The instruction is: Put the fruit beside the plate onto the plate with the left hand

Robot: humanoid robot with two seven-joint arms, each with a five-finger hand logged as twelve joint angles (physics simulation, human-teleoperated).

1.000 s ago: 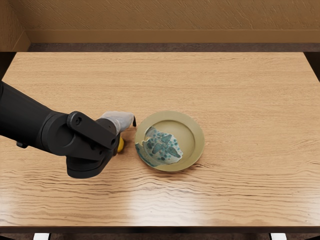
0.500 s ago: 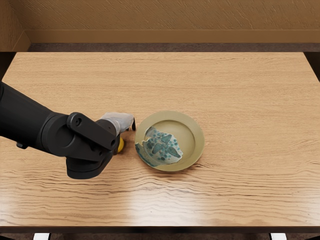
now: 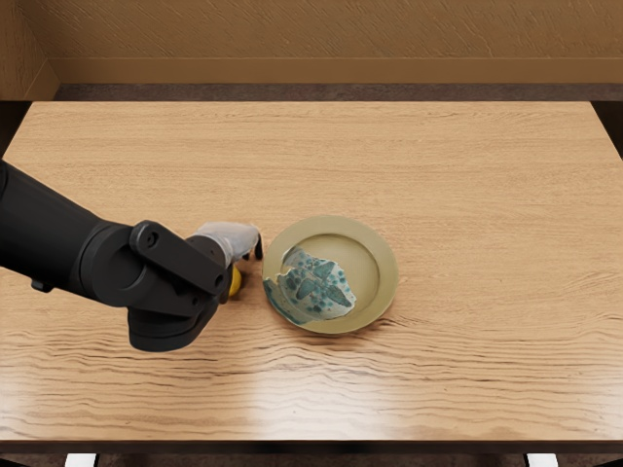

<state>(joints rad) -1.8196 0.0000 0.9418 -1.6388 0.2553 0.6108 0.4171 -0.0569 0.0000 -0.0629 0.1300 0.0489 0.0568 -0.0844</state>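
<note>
- Fruit: only a small yellow sliver shows, lying on the table just left of the plate and not on it.
- The rest of the fruit is hidden under the left hand and the bulky black wrist, so its shape cannot be made out.
- The left arm comes in from the left edge and slants down towards the plate's near-left side.
- The pale grey hand sits directly over the fruit, close to the plate's left rim.
- Whether the hand is closed on the fruit or merely above it cannot be told; the wrist blocks the view.
- The olive-green plate is round and carries a teal mottled shape reaching its left rim.
</note>
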